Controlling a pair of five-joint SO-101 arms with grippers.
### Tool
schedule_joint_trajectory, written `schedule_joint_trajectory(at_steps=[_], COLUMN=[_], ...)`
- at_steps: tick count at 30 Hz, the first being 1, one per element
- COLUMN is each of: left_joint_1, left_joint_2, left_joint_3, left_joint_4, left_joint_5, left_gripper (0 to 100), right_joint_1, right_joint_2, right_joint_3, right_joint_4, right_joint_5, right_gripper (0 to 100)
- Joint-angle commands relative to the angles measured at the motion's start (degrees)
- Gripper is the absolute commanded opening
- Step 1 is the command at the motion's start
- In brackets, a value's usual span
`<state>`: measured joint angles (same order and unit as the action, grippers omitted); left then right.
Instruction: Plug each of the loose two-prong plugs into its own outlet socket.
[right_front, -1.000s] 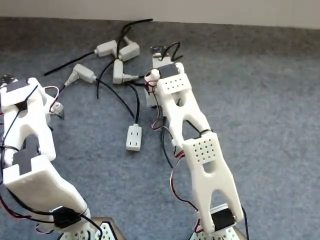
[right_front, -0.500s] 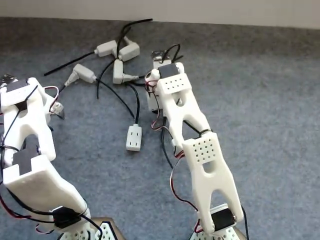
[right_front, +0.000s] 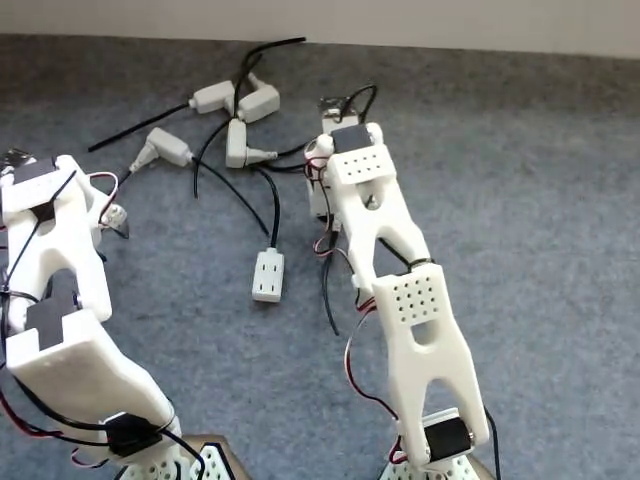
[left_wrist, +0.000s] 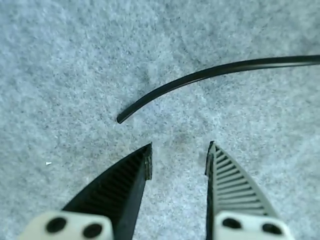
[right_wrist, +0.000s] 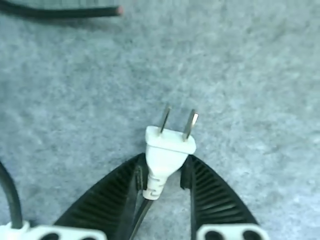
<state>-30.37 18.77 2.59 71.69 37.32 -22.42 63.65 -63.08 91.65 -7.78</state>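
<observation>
**Right arm closes on a plug, socket waits at mid-table.** Two white arms work over a grey carpet (right_front: 520, 200) strewn with cords. The right gripper (right_wrist: 165, 162) is closing around a white two-prong plug's body. Its ribbed black fingers (right_wrist: 122, 192) stand at both flanks, not yet tight, and the two metal prongs point away from the wrist. The plug's lead runs back between the fingers. Well ahead of the prongs lies a red-tipped cord end (right_wrist: 60, 11).

The left gripper (left_wrist: 180, 150) stands spread above the carpet. A black cord (left_wrist: 210, 72) curves across just beyond its tips, and its cut end rests on the pile.

From above, the right arm (right_front: 385, 220) stretches from 6 o'clock toward 12 o'clock, its wrist a little past the table's centre. The left arm (right_front: 50, 250) sits folded at the 9 o'clock edge.

The outlet socket (right_front: 267, 275) lies flat at the end of a black lead. It is at 9 o'clock from the right arm's elbow, near it but apart.

At 11 o'clock sits a knot of four white connectors (right_front: 237, 143) on tangled black leads, the two farthest touching. From this height it is hard to tell which are plugs and which are sockets.
</observation>
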Motion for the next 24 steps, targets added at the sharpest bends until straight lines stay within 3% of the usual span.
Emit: schedule_joint_trajectory(at_steps=[1, 4, 12, 15, 24], left_joint_1=[0.7, 0.7, 1.4, 3.2, 6.2], left_joint_2=[-2.9, -2.9, -2.8, -2.8, -2.8], left_joint_3=[-0.7, -0.7, -0.8, -0.9, -0.3], left_joint_4=[-0.7, -0.7, -0.7, -0.7, -2.5], left_joint_5=[0.2, 0.2, 0.1, -0.1, -2.6], left_gripper=[18, 18, 18, 18, 18], right_joint_1=[-0.3, -0.3, -2.2, -3.1, -12.5], right_joint_2=[0.0, -0.7, -8.0, -13.5, -37.0], right_joint_3=[0.4, -1.8, -15.6, -14.0, 5.5], right_joint_4=[-0.9, 1.3, 9.5, 9.4, 9.5], right_joint_5=[-0.7, -0.7, -0.6, 0.3, 15.2], right_gripper=[8.9, 3.8, 3.8, 3.8, 3.8])
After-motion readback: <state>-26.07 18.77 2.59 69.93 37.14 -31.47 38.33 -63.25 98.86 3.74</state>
